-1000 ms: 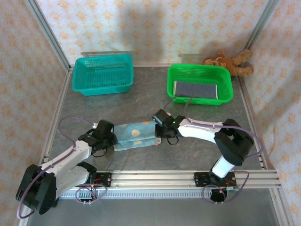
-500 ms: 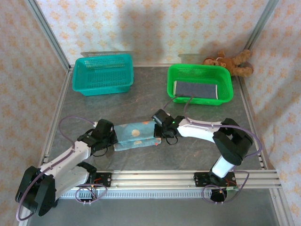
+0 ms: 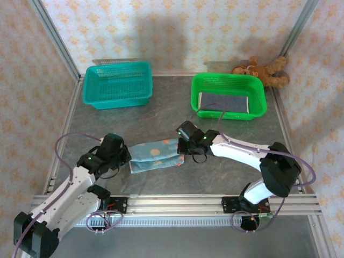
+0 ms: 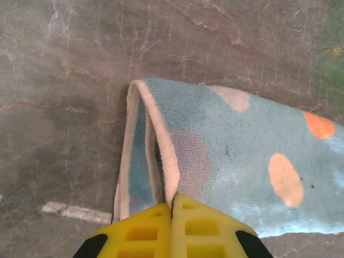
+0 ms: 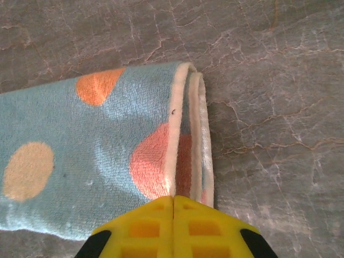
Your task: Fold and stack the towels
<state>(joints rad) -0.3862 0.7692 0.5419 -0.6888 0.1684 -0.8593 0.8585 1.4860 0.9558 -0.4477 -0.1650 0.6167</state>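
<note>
While both arms reach inward, jaws clamp towel.

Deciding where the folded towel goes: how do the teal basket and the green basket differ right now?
The teal basket sits far left; the green basket far right, by the teddy bear. The green basket holds a flat grey folded cloth; the teal basket holds nothing I can see. Both are rectangular mesh baskets at the table's far edge.
</note>
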